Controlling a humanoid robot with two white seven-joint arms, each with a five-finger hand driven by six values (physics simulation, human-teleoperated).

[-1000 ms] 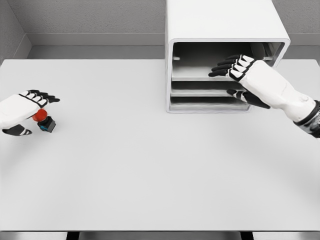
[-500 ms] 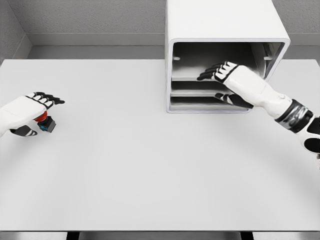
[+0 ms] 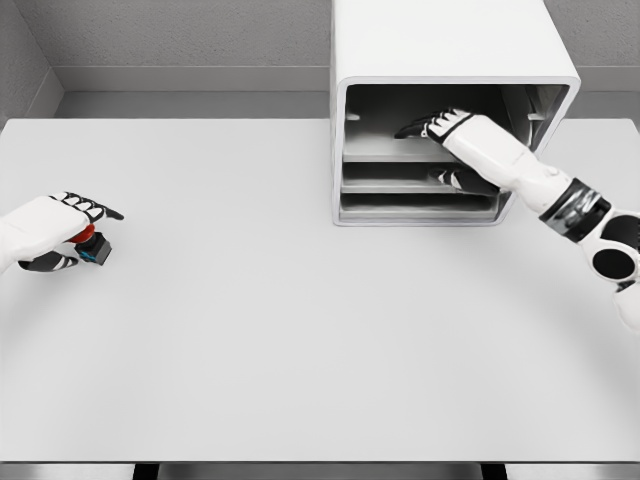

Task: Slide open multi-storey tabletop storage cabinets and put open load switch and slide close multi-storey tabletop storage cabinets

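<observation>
Head view: right hand (image 3: 440, 128) spread open inside cabinet (image 3: 450, 60), left hand (image 3: 55, 225) loosely around load switch (image 3: 90, 245).

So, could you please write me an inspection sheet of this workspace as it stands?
Surface: white table, mostly bare.
Job's things: white cabinet at the back right, front open, trays inside; red-capped switch near the left edge.
Clutter: nothing seen.
Hands: right hand reaches into the cabinet above the top tray, fingers extended; left hand sits over the switch, grasp unclear.
Cables: nothing seen.
Surroundings: grey walls behind.
</observation>
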